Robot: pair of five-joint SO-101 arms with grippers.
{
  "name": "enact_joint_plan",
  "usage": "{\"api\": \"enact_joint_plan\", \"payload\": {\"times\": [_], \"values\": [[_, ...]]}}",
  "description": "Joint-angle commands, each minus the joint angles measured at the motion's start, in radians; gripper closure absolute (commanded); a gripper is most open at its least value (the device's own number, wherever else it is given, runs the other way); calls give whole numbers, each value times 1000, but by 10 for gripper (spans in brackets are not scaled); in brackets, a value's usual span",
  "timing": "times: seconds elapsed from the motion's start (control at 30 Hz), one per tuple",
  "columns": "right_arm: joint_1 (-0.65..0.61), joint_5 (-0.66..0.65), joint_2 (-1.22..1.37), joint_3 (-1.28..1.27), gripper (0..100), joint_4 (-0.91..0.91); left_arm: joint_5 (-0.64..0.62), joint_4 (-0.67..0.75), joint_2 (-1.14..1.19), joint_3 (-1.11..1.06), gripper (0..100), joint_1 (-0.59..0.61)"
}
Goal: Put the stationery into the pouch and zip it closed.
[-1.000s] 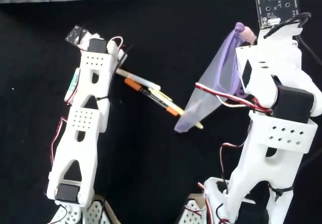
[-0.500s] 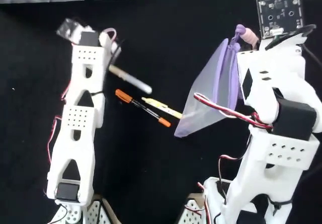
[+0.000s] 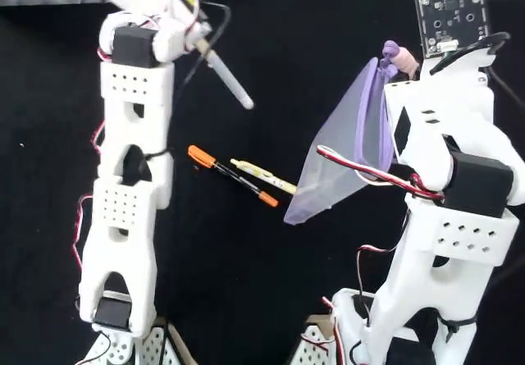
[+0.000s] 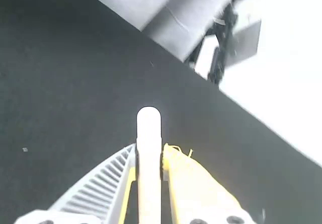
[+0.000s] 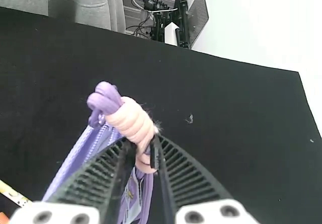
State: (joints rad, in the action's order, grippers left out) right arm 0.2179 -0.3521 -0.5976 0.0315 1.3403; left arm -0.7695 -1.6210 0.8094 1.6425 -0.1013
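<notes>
i count three pens in all: one white pen, one orange-capped pen, one yellow pen; and one purple pouch.

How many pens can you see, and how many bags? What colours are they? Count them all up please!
1 white pen, in the left gripper
1 orange and black pen
1 yellow pen
1 purple pouch, in the right gripper
Total: 4 things, 3 pens and 1 pouch

Bright even light, white wall washed out
</notes>
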Motion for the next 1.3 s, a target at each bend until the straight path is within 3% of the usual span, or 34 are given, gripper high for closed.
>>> {"api": "enact_joint_plan", "payload": {"times": [0.0,0.27,0.6,0.7,0.93,1.27], "values": [[0,-8,2,4,988,-8,61,-94,-158,24,972,-101],[-66,-5,4,1,988,-8,149,-143,-404,21,972,-209],[-153,3,73,-8,988,-64,199,-144,-641,10,972,-216],[-169,3,102,-8,988,-72,195,-144,-698,-64,972,-220],[-184,3,101,-8,988,-68,201,-143,-974,-325,972,-384],[-258,3,99,84,988,14,204,-100,-1217,-621,971,-343]]}}
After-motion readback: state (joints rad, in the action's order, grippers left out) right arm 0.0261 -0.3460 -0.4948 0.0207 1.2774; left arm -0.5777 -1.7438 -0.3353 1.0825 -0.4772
